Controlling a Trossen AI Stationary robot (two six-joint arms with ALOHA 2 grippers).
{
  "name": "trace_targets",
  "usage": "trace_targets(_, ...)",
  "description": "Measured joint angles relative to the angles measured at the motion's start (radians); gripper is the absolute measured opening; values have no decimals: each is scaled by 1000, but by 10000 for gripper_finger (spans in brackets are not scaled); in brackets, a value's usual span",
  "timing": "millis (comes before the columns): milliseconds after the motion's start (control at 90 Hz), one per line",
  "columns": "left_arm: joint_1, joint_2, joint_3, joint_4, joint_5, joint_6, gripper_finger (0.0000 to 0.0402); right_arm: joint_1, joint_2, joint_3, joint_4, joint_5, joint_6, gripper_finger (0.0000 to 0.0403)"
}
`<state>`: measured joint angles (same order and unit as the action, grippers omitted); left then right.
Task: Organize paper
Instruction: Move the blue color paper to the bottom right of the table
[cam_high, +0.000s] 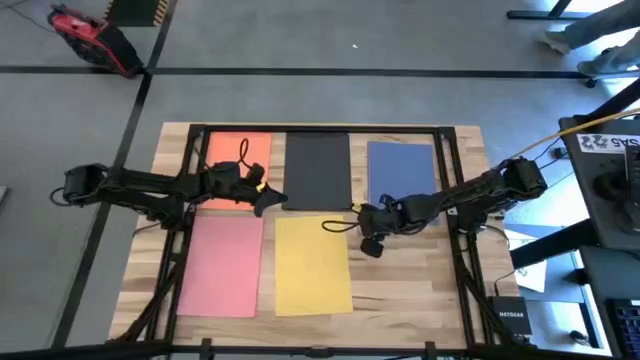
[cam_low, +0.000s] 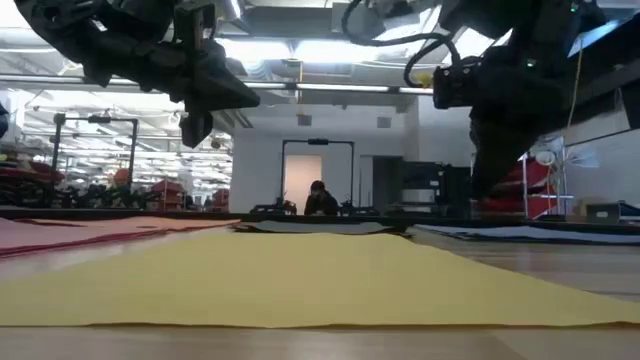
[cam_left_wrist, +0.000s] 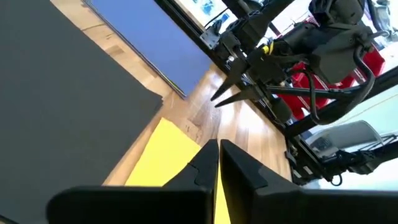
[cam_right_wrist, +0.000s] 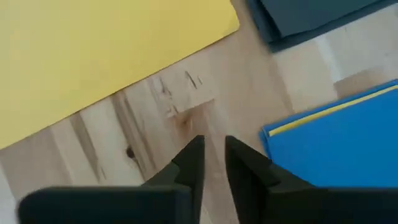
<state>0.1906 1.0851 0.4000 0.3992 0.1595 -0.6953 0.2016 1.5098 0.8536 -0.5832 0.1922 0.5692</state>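
Five paper sheets lie flat on the wooden table (cam_high: 420, 290). Orange (cam_high: 240, 158), black (cam_high: 318, 170) and blue (cam_high: 400, 170) are in the far row; pink (cam_high: 222, 265) and yellow (cam_high: 312, 265) are in the near row. My left gripper (cam_high: 272, 197) is shut and hovers over the black sheet's near left corner. My right gripper (cam_high: 357, 212) hovers over the bare wood (cam_right_wrist: 186, 118) between the yellow, black and blue sheets, its fingers a narrow gap apart. A thin yellow strip (cam_right_wrist: 323, 115) shows along the blue sheet's (cam_right_wrist: 348, 143) edge.
Black frame rails (cam_high: 452, 180) run along the table's left, right and far sides. A black device (cam_high: 508, 318) sits off the near right corner and a red object (cam_high: 90, 38) lies on the floor beyond the table. A person (cam_low: 320, 200) shows far back in the room.
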Motion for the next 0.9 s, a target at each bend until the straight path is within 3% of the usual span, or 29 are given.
trace_targets(222,0,0,0,0,-5,-8,0,0,0,0,-67,47,-51,109)
trace_targets(900,0,0,0,0,-10,38,0,1,1,-100,70,96,-76,111)
